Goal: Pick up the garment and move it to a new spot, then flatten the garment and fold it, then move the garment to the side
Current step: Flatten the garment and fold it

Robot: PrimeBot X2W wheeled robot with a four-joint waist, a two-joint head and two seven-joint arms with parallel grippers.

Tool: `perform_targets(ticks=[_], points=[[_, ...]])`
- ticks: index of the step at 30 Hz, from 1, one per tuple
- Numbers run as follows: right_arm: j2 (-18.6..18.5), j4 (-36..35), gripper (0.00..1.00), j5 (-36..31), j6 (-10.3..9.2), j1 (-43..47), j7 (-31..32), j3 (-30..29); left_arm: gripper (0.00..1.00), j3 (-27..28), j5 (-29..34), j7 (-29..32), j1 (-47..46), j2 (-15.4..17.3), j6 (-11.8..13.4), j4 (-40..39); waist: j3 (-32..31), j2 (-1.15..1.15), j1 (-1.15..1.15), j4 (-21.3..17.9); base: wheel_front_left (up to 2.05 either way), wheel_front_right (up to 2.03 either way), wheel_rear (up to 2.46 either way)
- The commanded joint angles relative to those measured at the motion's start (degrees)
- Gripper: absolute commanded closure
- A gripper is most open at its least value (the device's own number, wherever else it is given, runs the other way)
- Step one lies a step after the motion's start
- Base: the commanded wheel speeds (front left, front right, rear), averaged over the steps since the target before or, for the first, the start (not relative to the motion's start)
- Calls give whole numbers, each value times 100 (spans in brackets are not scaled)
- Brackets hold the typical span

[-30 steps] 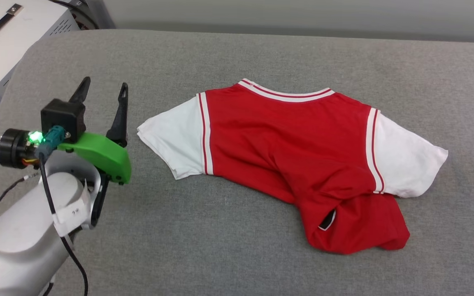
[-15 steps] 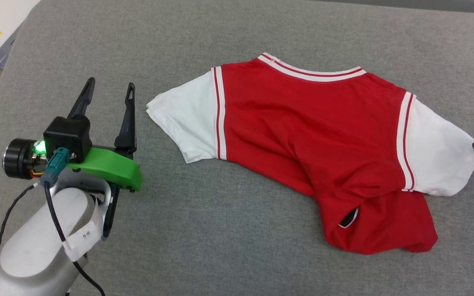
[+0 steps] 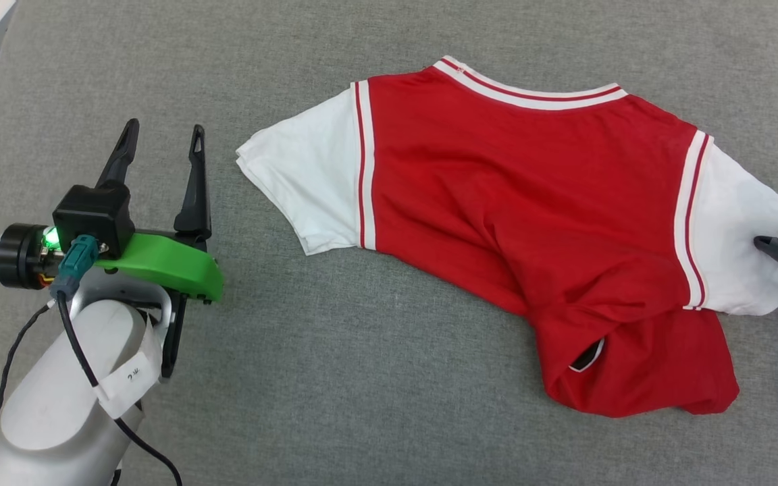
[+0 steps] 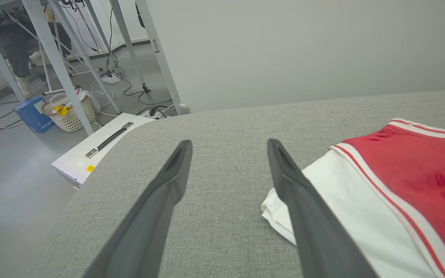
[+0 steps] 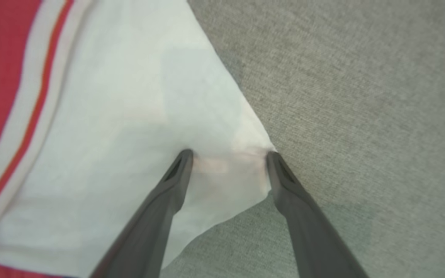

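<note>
While we are on the opening step, the pick-up, the head view shows the garment (image 3: 524,223) lying on the grey table (image 3: 362,418). Its collar is turned away from us and its hem (image 3: 632,378) is bunched and doubled over toward our right. Our left end effector (image 3: 165,128) sits with its fingers spread, near the left sleeve (image 3: 301,189) but apart from it. Our right end effector (image 3: 777,253) shows as a dark tip at the outer edge of the right sleeve (image 3: 733,223).

In the left wrist view, the left end effector (image 4: 229,142) is spread wide with bare table between its fingers. The sleeve's edge lies just beside one finger and nothing is gripped.

In the right wrist view, slightly blurred, the right end effector (image 5: 230,154) is spread too. Its fingers straddle the outer corner of the right sleeve (image 5: 129,116), with the tips down at the cloth, which puckers a little between them.

We judge that the grasp is set up but not made. Next, the right fingers need to pinch that corner through both layers. The left needs to cross to its sleeve and do likewise. Then both should lift together, so the bunched hem hangs free instead of dragging across the table.
</note>
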Motion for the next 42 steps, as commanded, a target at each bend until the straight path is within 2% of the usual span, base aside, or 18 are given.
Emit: perform_targets(ticks=[1,7,13,19,25,28,32,36,42], points=[[198,246,100,73,-5,239,-84,192,0,57,108,-32,83,-28,-47,45,-31,34,0,-49,0,0,0],[214,237,100,179,-5,-82,-884,36,0,195,179,-32,61,4,-268,333,-288,34,0,-215,0,0,0],[-120,-97,100,320,-5,-131,-1363,66,0,193,161,110,-270,211,-590,541,-613,34,0,-352,0,0,0],[-447,-572,100,456,-5,106,-1636,10,0,67,81,730,-956,447,-1117,644,-731,34,0,-511,0,0,0],[-526,-1043,100,450,-5,351,-1751,-112,0,-151,-308,1916,-1769,514,-1847,861,-673,34,0,-708,0,0,0],[-503,-1229,100,394,-5,414,-1759,-149,0,-389,-516,2813,-2198,515,-2122,1061,-597,34,0,-808,0,0,0],[-450,-1433,100,326,-5,409,-1740,-180,0,-707,-869,4007,-2702,493,-2294,1289,-455,34,0,-927,0,0,0],[-387,-1591,100,254,-5,342,-1719,-189,0,-983,-1264,4996,-3100,509,-2357,1528,-287,34,0,-1038,0,0,0],[-311,-1739,100,202,-5,215,-1690,-159,0,-1446,-1839,6073,-3418,625,-2375,1693,-29,34,0,-1177,0,0,0]])
